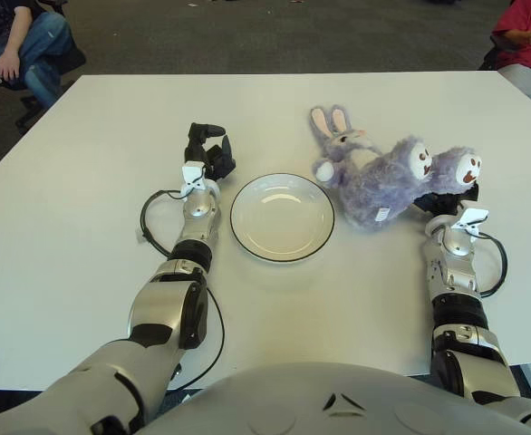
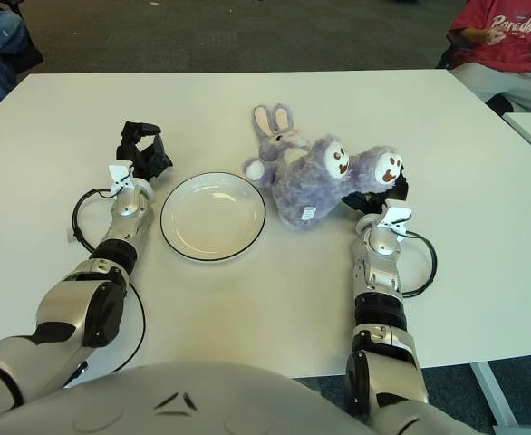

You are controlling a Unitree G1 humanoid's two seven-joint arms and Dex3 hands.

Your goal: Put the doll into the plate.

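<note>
The doll point(image 1: 374, 177) is a purple plush bunny lying on its back on the white table, just right of the plate, with its ears pointing away from me and its feet up towards my right. The plate point(image 1: 247, 249) is white with a dark rim, stands empty at the table's middle, and the doll's near side almost touches its right rim. My right hand point(image 1: 447, 198) is under the doll's feet, its dark fingers not gripping the doll and mostly hidden by plush. My left hand point(image 1: 209, 149) shows beside the plate's left rim, fingers loosely relaxed, holding nothing.
A seated person point(image 1: 21, 45) is beyond the table's far left corner and another in red point(image 1: 528, 41) beyond the far right. Black cables point(image 1: 148, 222) loop beside both wrists. The white table point(image 1: 84, 136) stretches wide on both sides.
</note>
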